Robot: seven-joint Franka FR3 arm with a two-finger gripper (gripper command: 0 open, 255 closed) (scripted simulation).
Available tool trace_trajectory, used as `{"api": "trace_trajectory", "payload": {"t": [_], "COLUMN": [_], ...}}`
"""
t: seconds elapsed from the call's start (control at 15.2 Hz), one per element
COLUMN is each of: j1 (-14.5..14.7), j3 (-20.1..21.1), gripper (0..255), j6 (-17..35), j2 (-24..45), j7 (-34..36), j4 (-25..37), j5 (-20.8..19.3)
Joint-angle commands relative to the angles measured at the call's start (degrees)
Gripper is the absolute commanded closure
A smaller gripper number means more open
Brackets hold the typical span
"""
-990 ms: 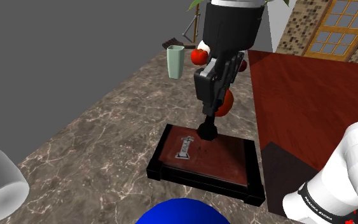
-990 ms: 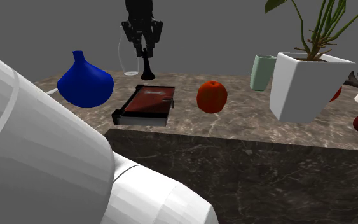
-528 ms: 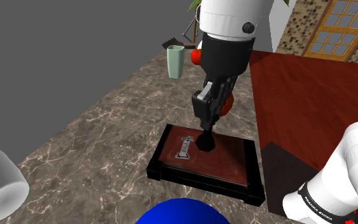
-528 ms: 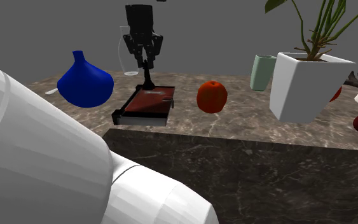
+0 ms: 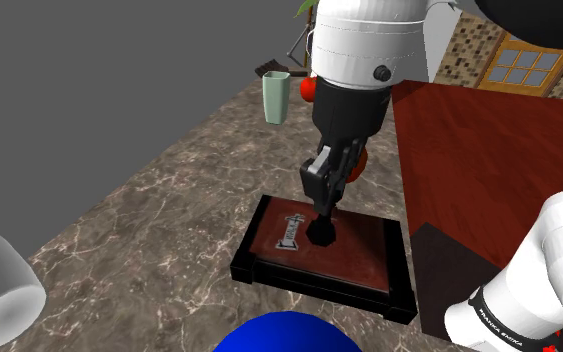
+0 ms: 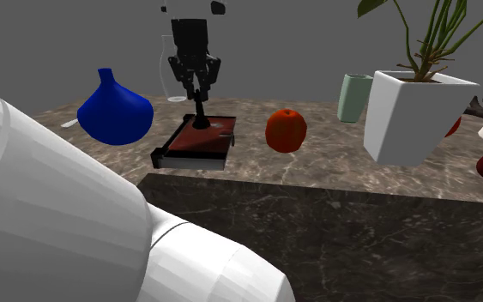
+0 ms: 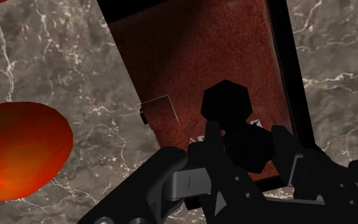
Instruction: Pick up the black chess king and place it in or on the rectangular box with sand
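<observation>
**Held by the gripper (image 5: 325, 203): black chess king (image 5: 321, 230) over the box (image 5: 314, 283)**

Shoulder view: the black chess king is clasped upright, its base low over the red sand of the black-rimmed box; contact cannot be told.

Second exterior view: the king (image 6: 200, 116) is seen beneath the gripper (image 6: 198, 88), above the box (image 6: 188, 158).

Wrist view: the fingers (image 7: 213, 137) are closed on the king (image 7: 225, 102); an orange-red fruit (image 7: 18, 149) is seen beside the box (image 7: 287, 63).
</observation>
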Motion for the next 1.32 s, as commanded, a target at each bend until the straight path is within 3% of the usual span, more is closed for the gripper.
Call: {"api": "trace_trajectory", "payload": {"t": [0.0, 0.07, 0.13, 0.46, 0.73, 1.25], "j1": [0.0, 0.0, 0.0, 0.0, -0.5, -0.5], "j3": [0.0, 0.0, 0.0, 0.0, -0.7, -0.7], "gripper": [255, 255, 0, 0, 0, 0], "j6": [0.0, 0.0, 0.0, 0.0, -7.0, -7.0], "j2": [0.0, 0.0, 0.0, 0.0, 1.1, 1.1], "j7": [0.0, 0.0, 0.0, 0.0, 0.4, 0.4], "j4": [0.0, 0.0, 0.0, 0.0, 8.1, 8.1], "j5": [0.0, 0.0, 0.0, 0.0, -0.9, -0.9]}}
